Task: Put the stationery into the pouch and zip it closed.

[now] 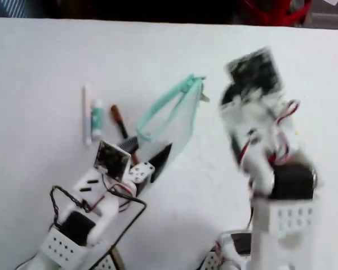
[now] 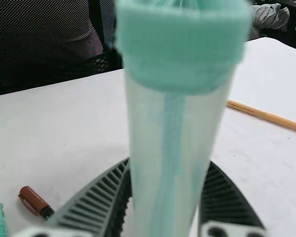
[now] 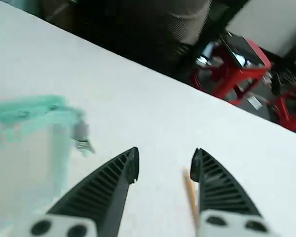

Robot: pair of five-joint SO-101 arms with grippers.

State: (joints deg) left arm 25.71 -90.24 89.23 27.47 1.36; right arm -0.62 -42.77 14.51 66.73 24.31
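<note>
Stationery (image 1: 96, 119) is seen lying on the surface (image 1: 34, 67) at left; beside it the pouch (image 1: 172, 121), clear with a teal zip band, is clamped at one end by the left end effector (image 2: 167, 170); the right end effector (image 3: 166, 153) is held open above a pencil (image 3: 190, 190).

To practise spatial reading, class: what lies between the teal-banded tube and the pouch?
A brown marker lies between the tube and the pouch, as the high view shows.
</note>
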